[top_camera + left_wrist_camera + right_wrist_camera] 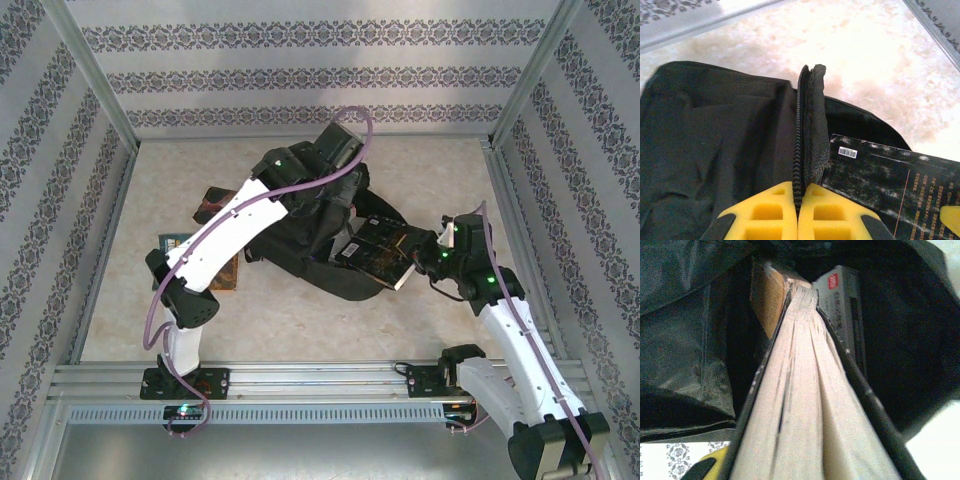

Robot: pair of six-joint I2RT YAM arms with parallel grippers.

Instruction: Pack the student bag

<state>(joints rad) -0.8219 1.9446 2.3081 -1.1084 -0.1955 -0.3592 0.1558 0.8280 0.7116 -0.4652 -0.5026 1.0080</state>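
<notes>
Left wrist: left jaws pinch the student bag [715, 140] at its zip; right jaws clamp a book [805, 405].

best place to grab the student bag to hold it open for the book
The upright zip edge of the student bag, pinched from above as the left gripper does: thin enough for the jaws, and lifting it widens the gap beside the book.

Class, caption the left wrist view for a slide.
Left gripper pinches the zipper edge of the student bag beside a dark book.
</notes>
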